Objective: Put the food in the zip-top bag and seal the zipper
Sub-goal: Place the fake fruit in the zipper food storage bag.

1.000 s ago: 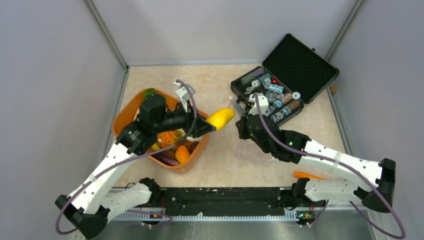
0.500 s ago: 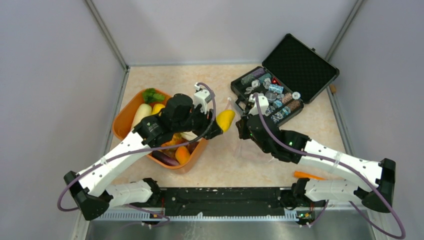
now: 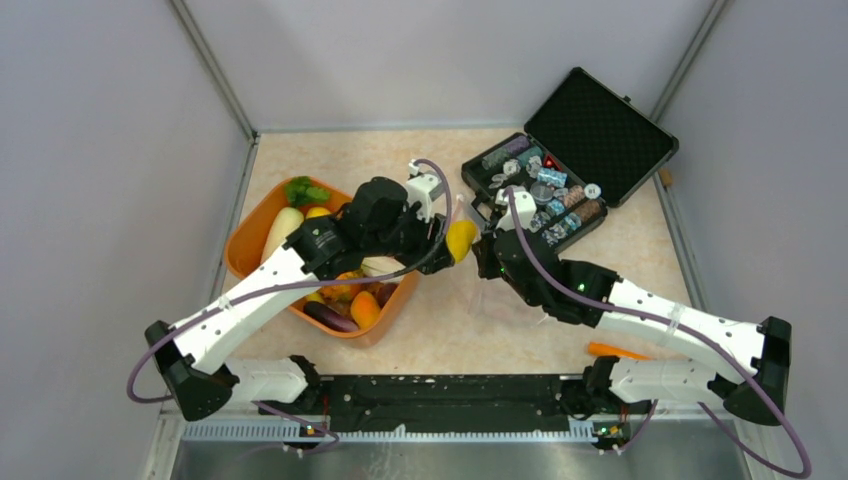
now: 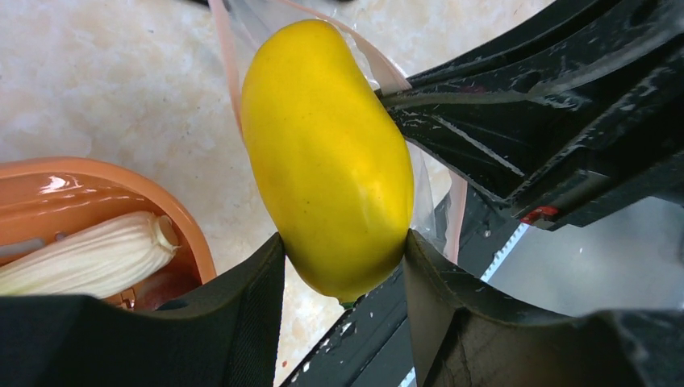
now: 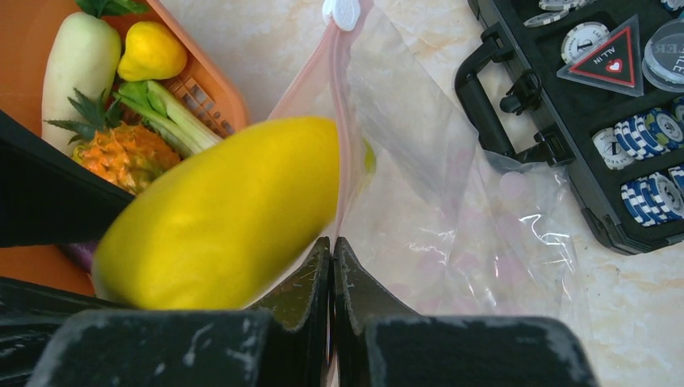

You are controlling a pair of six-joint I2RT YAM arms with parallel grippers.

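Left gripper (image 4: 343, 258) clamps yellow fruit (image 4: 327, 153) at bag (image 5: 452, 210) mouth, mid-frame. Right gripper (image 5: 332, 246) pinches zipper (image 5: 335, 81). Bag looks empty; tub (image 3: 236, 245) holds the rest; sealing undone.

yellow fruit (image 4: 327, 153): smooth, oblong, pinched between the left tool's (image 4: 343, 258) fingers, off the table, tip at the bag's mouth.
zip-top bag (image 5: 452, 210): clear, crinkly, right of the orange tub (image 3: 240, 245).
zipper (image 5: 343, 121): pinkish strip, unsealed, clamped in the right tool (image 5: 332, 250).
tub food: pineapple (image 5: 121, 153), lemon (image 5: 151, 51), leafy stalk (image 5: 173, 113).
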